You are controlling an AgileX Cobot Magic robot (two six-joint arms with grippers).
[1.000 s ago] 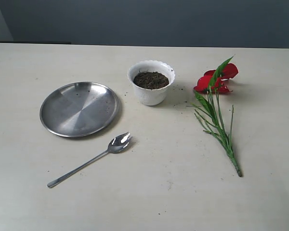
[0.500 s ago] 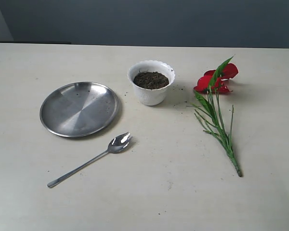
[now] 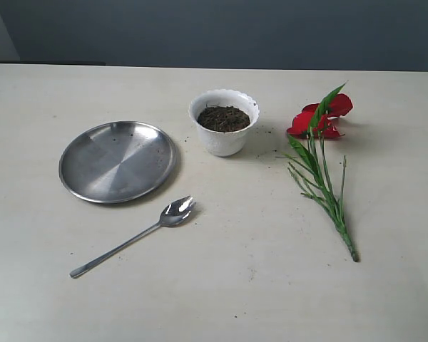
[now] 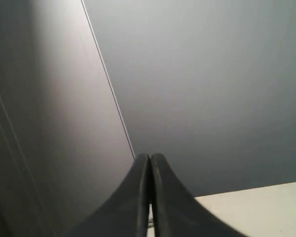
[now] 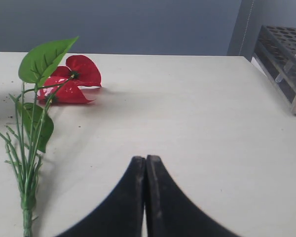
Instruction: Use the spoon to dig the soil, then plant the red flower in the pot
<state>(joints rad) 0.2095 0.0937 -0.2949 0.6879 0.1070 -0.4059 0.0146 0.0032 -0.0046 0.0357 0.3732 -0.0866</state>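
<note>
- Pale tabletop [image 3: 221, 299] under a blue-grey wall [image 3: 221, 32], as seen from my remote station: an empty round steel plate [image 3: 118, 161] sits at left centre, and a grid-topped rack [image 5: 283, 54] stands at the table's edge in the right wrist view.
- Spoon, pot and flower all lie in open view, each apart from the others.
- Left gripper [image 4: 149, 163] is clenched on nothing, its fingers pressed together against the wall backdrop; right gripper [image 5: 145, 163] is likewise closed and empty, over bare table near the flower's stem end.
- Against the exterior frames from a second ago, nothing on the table has shifted.
- Spoon [image 3: 132, 239] lies lower left of centre, just below the plate, on a diagonal: bowl toward the upper right, handle end toward the lower left.
- Pot [image 3: 223, 144] stands upright at upper centre, with soil [image 3: 223, 118] close to its scalloped rim.
- Red flower [image 3: 321, 171] lies flat right of the pot, petals toward the top of the frame, stem running down to the lower right.
</note>
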